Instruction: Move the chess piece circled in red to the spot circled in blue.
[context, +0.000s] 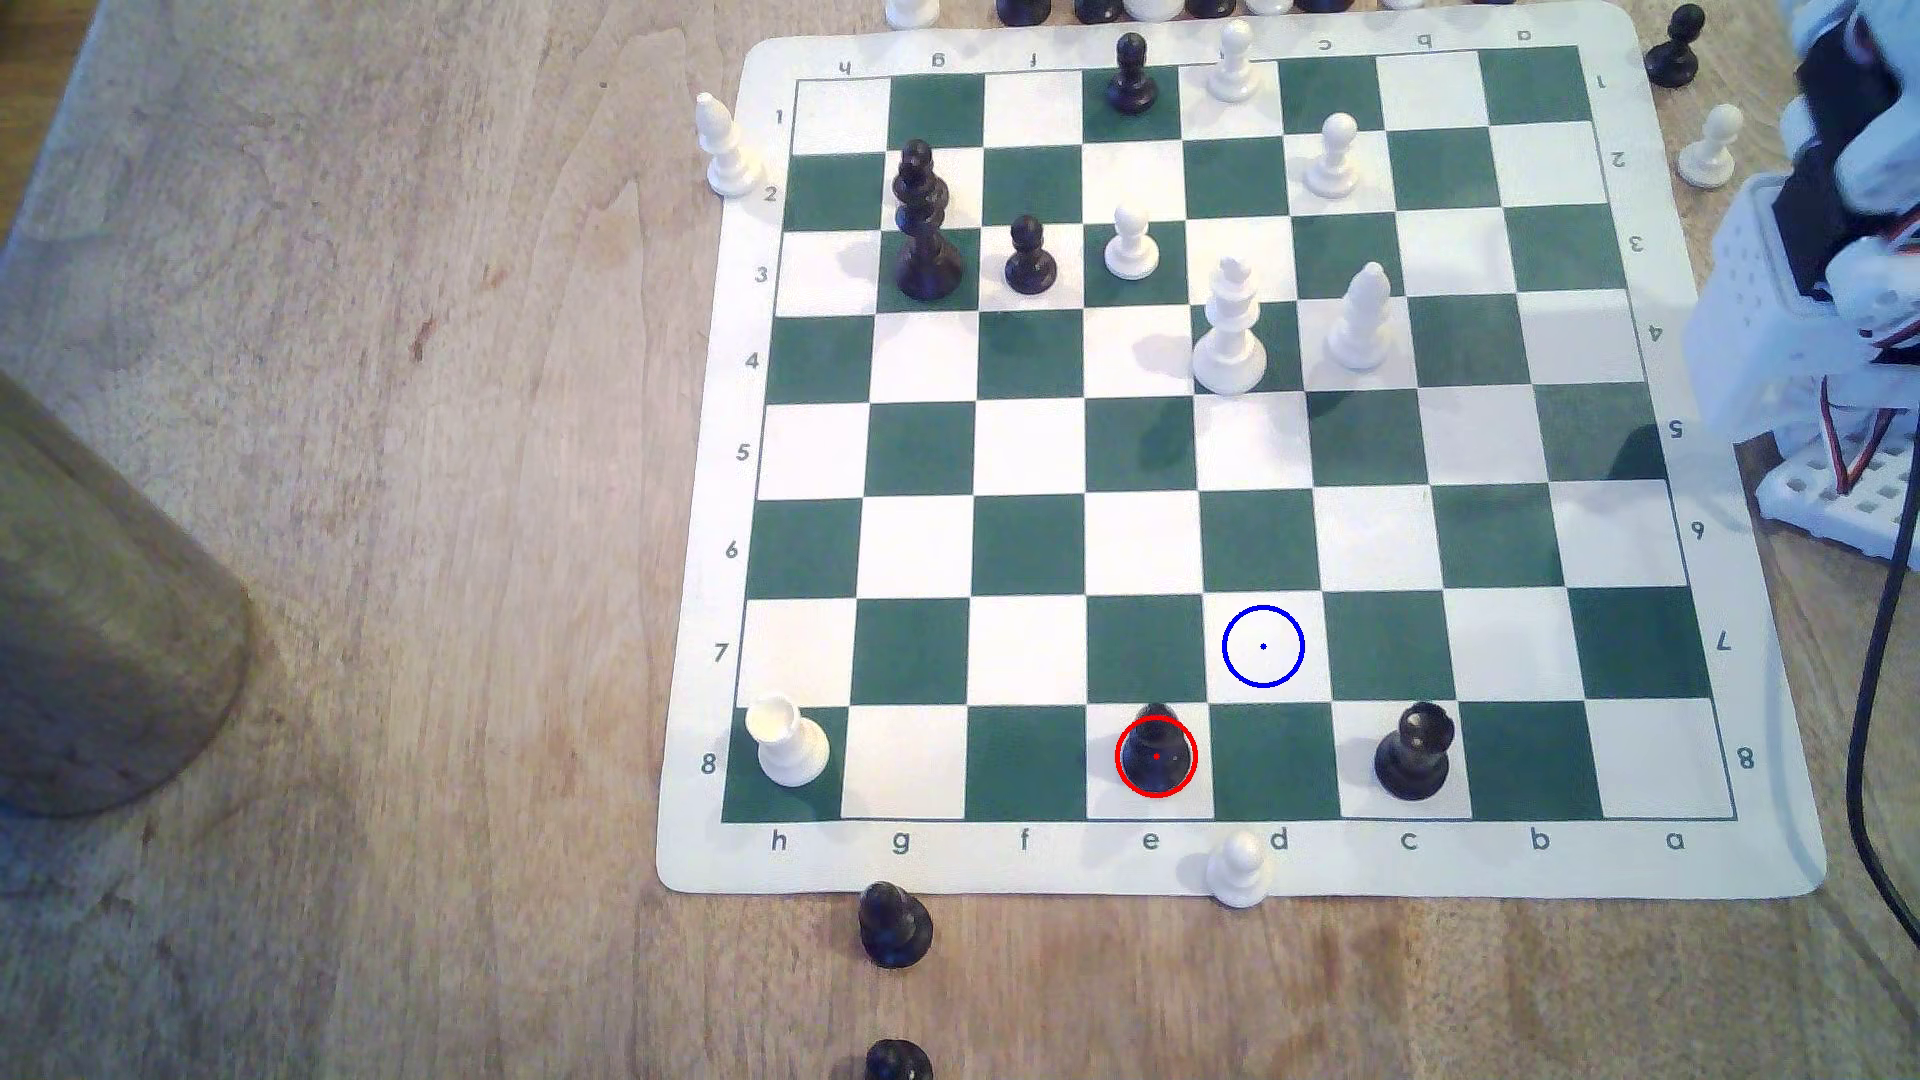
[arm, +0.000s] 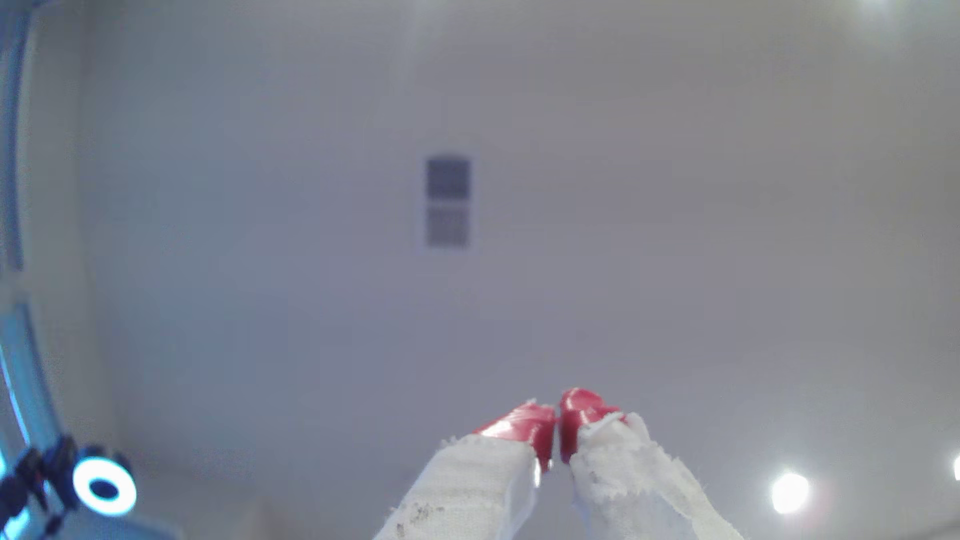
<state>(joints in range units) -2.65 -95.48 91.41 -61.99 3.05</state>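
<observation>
A glossy black piece (context: 1155, 753) with a wide round base and pointed top stands upright inside a red ring, on a cream square in the row nearest the camera, file e, rank 8. Nothing touches it.

The blue ring (context: 1262, 646) with its centre dot marks a bare cream square one step diagonally away, in the next row up and toward the exterior view's right. The two marked squares meet only at a corner.

Along the same near row, a black crowned piece (context: 1411, 750) stands two squares toward the exterior view's right, and a white rook (context: 792, 740) sits in the corner at the exterior view's left. A white pawn (context: 1238, 868) rests on the board's border just below.

The white arm (context: 1829, 260) is folded up off the board (context: 717, 582) at the exterior view's right edge, well apart from the piece. In the wrist view the claw (arm: 557, 423) points up at a pale ceiling, its red tips pressed together with nothing between them.

By my reckoning the task is not yet begun: reaching across, spreading the claw, gripping, lifting, and setting the piece on the blue-ringed square all remain.
</observation>
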